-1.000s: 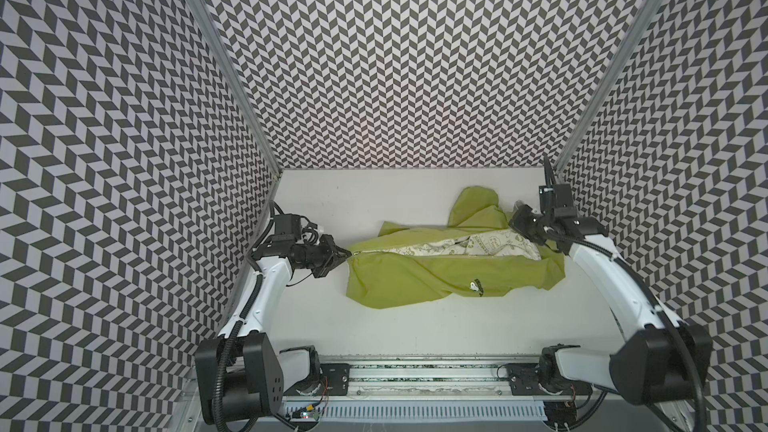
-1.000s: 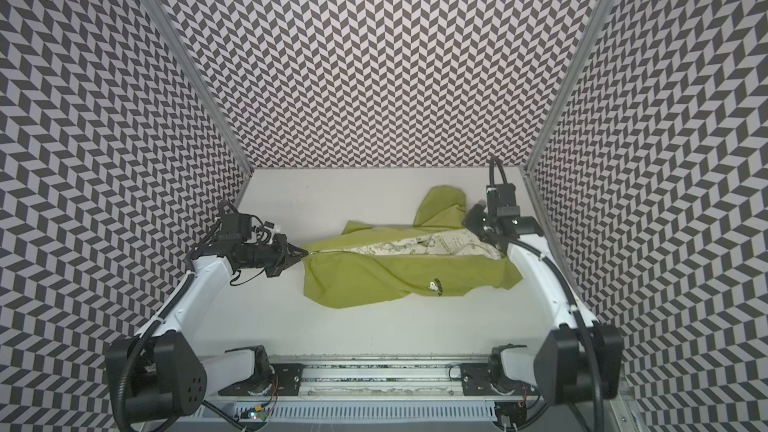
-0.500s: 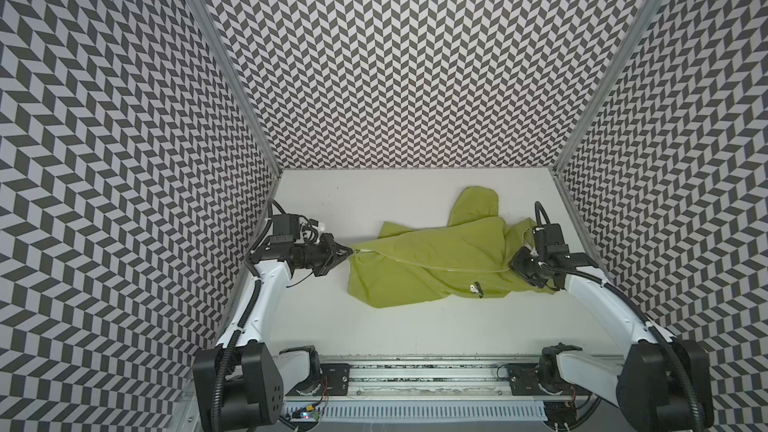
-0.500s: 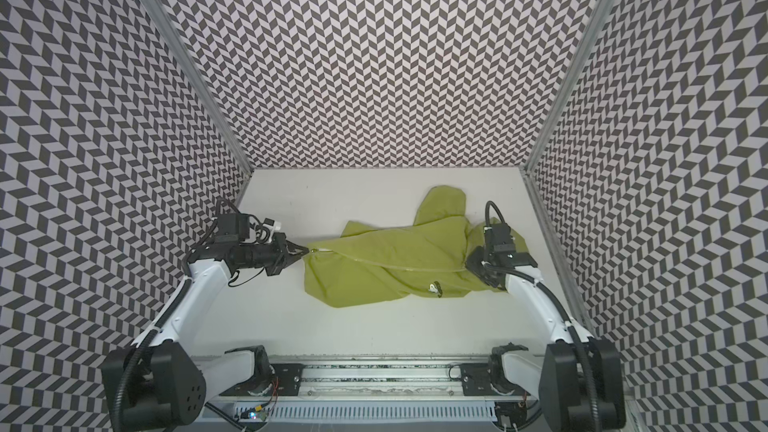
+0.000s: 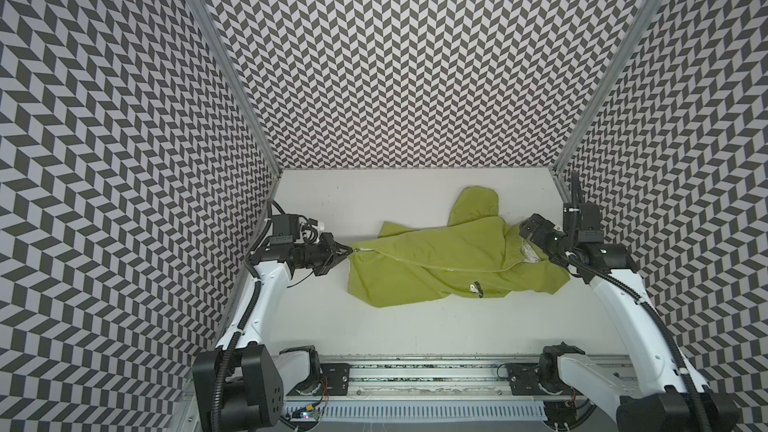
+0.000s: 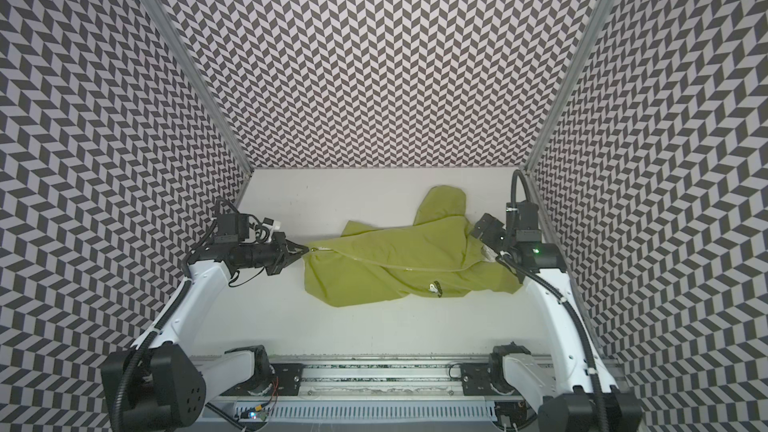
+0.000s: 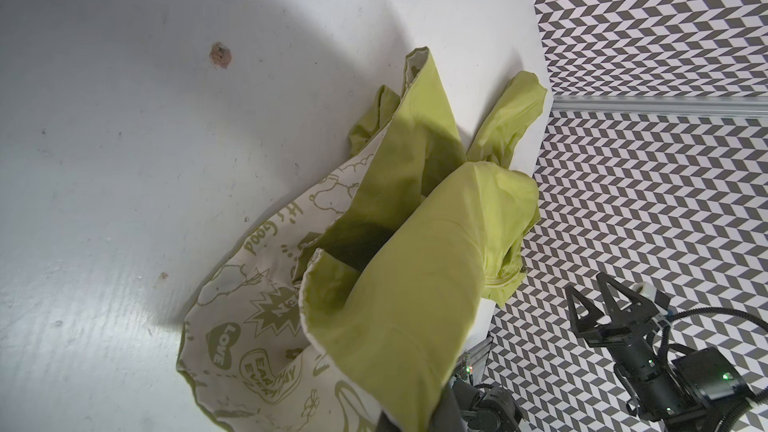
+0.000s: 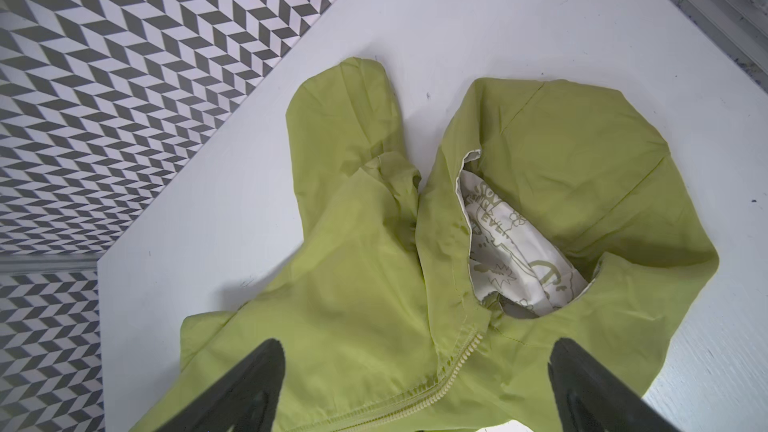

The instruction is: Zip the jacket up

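Note:
The lime-green jacket (image 5: pixel 436 259) (image 6: pixel 395 259) lies across the white table, its front closed along a pale zipper (image 5: pixel 436 267). A small emblem (image 5: pixel 473 288) shows near the front edge. My left gripper (image 5: pixel 348 249) (image 6: pixel 304 249) is shut on the jacket's left end, where the zipper starts. In the left wrist view the jacket (image 7: pixel 415 284) fills the space by the jaws. My right gripper (image 5: pixel 527 238) (image 8: pixel 419 384) hangs open just above the collar end. The zipper's top (image 8: pixel 457 361) and the white lining (image 8: pixel 511 259) lie below it, untouched.
Chevron-patterned walls (image 5: pixel 124 160) close in the table (image 5: pixel 374 193) on three sides. The right arm stands close to the right wall. A metal rail (image 5: pixel 415 384) with both arm bases runs along the front edge.
The right gripper opened, let go of the jacket and drew back towards the far right. The jacket front, which lay open with the lining showing, is now closed. The left gripper stayed put.

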Robot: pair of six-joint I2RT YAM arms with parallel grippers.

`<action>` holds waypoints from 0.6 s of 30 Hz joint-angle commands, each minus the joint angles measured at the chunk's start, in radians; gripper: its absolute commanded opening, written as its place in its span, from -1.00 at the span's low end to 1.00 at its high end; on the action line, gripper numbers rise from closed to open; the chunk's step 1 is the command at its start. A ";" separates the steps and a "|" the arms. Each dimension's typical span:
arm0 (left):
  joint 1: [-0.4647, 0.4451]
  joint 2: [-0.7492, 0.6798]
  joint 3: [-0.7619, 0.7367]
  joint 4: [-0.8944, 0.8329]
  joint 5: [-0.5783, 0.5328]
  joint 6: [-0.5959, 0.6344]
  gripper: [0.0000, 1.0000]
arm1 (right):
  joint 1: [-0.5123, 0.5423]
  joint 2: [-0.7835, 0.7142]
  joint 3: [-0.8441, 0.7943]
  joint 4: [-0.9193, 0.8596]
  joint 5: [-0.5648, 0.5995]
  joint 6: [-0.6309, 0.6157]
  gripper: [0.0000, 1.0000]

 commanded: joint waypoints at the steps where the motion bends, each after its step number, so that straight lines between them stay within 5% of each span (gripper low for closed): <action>1: -0.001 -0.003 0.007 0.023 0.011 -0.001 -1.00 | -0.037 -0.014 -0.038 0.051 -0.133 -0.022 0.98; 4: -0.001 0.002 0.008 0.024 0.012 -0.003 -1.00 | -0.051 0.047 -0.015 -0.004 -0.151 -0.006 0.33; 8: -0.001 0.006 0.009 0.024 0.008 -0.001 -1.00 | -0.076 0.207 0.077 -0.117 -0.306 -0.117 0.38; 12: -0.001 0.016 0.010 0.027 0.005 -0.004 -1.00 | -0.096 0.355 0.133 -0.189 -0.257 -0.140 0.40; 18: -0.003 0.026 0.019 0.024 0.002 -0.004 -1.00 | -0.102 0.477 0.158 -0.155 -0.240 -0.164 0.10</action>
